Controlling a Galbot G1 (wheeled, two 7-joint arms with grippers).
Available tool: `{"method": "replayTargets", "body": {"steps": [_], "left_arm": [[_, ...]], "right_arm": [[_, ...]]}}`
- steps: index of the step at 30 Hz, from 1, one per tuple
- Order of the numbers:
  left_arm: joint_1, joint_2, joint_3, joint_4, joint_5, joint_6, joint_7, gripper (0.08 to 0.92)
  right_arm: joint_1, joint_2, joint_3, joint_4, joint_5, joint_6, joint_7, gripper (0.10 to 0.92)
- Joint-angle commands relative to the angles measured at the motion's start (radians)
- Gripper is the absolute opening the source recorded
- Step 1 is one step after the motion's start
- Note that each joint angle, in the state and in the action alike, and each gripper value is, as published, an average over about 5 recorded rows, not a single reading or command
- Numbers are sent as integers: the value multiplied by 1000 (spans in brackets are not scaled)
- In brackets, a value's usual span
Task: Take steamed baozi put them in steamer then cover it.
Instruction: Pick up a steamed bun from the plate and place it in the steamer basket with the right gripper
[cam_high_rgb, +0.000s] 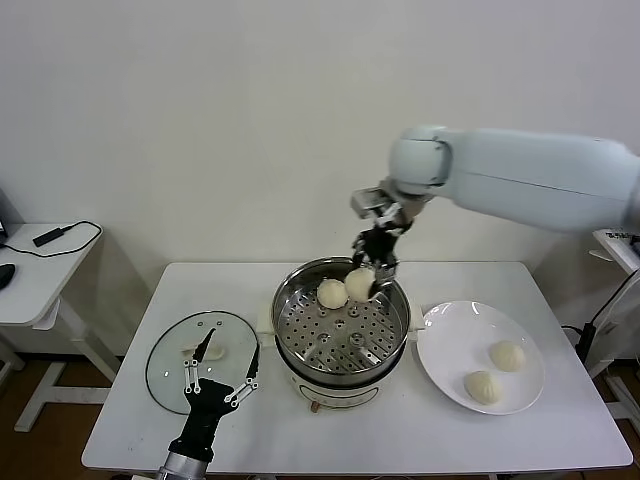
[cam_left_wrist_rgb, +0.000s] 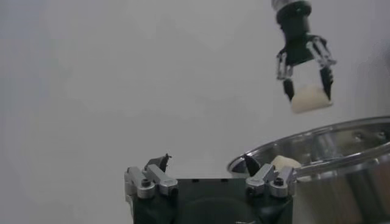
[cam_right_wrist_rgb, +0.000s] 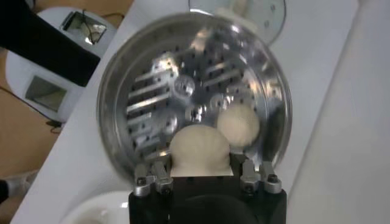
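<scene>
Right gripper (cam_high_rgb: 366, 272): it hangs above the far rim of the steamer, at about 1 o'clock of the pot. Its fingers are clenched on one steamed baozi (cam_high_rgb: 359, 283), which is clear of the tray.
Held bun, other views: the right wrist view shows it pressed between the two fingers, with the pot under it; the left wrist view shows it in the air above the steel rim.
Steamer (cam_high_rgb: 341, 357): it stands at the middle of the white table (cam_high_rgb: 400, 430), with no lid on it. The perforated tray (cam_high_rgb: 335, 338) inside is visible.
Bun in the steamer (cam_high_rgb: 332, 293): it lies on the tray at about 11 o'clock, just beside the held one.
Plate (cam_high_rgb: 448, 345): white, at 3 o'clock of the steamer. It carries two more buns (cam_high_rgb: 508, 355) and (cam_high_rgb: 483, 387), near each other.
Cover (cam_high_rgb: 170, 360): it lies flat on the table at 9 o'clock of the steamer, near it.
Left gripper (cam_high_rgb: 221, 375): it is high above the near edge of the cover, fingers spread and holding nothing.
</scene>
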Motion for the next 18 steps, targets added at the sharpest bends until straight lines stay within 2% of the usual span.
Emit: {"method": "replayTargets", "body": {"steps": [1, 18], "left_arm": [[-1, 3, -1, 3, -1, -1, -1, 823], [-2, 6, -16, 12, -7, 1, -3, 823]], "right_arm": [[-65, 188, -52, -59, 90, -47, 125, 653], [-176, 230, -27, -115, 57, -61, 160, 653]]}}
